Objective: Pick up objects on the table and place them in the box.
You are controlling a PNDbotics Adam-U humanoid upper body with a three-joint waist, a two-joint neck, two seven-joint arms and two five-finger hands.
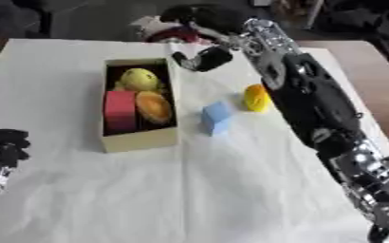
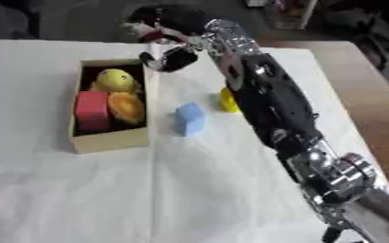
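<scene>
Currently logged, as we read the scene:

Step in hand: we judge a gap between placements; three items already lie in the box (image 1: 140,140), two wait on the table (image 1: 231,190).
Box contents: a yellow rounded item (image 1: 139,79) at the far end, a red block (image 1: 120,110) and an orange round item (image 1: 154,107) side by side nearer us.
Blue block (image 1: 216,117): on the cloth, just beside the box's right wall, apart from it.
Yellow item (image 1: 257,97): on the cloth right of the blue block, close against our right arm.
Right hand (image 1: 202,59): stretched past the box's far right corner, fingers open; we see nothing in them.
Left hand (image 1: 5,144): at the left edge, low; we cannot tell its fingers.
Next move: we judge it calls for drawing the right hand back over the blue block or yellow item, fingers kept open before descent.
</scene>
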